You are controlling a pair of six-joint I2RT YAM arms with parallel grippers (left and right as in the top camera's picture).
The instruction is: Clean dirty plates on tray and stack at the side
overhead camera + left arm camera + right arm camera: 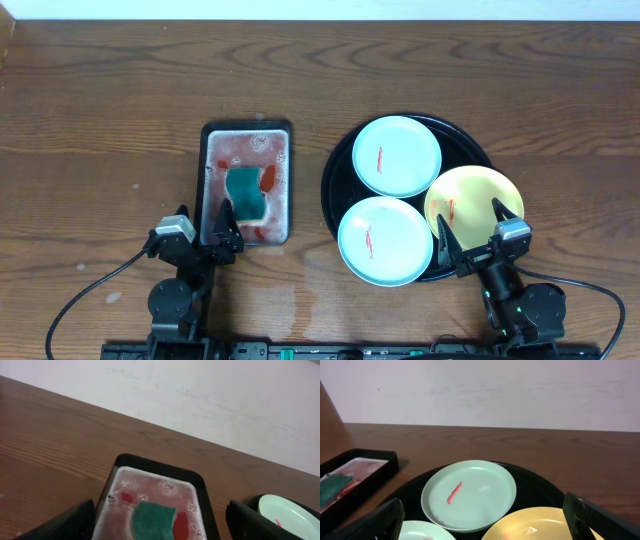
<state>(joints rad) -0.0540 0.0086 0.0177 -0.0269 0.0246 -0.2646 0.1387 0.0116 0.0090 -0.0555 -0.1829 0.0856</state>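
Three plates lie on the round black tray [345,160]. A pale blue plate [397,155] with a red streak is at the back, also in the right wrist view [470,494]. A second pale blue plate [385,240] with a red streak is at the front left. A pale yellow plate [475,203] with a red streak is at the right. My right gripper [478,235] is open and empty at the tray's front edge, over the yellow plate [540,527]. My left gripper [205,225] is open and empty at the near end of the small foam tray.
A small rectangular black-rimmed tray [247,128] holds pinkish foam, red blobs and a teal sponge [246,192], also in the left wrist view [152,520]. Bare wooden table [100,120] lies to the left and behind. Cables run along the front edge.
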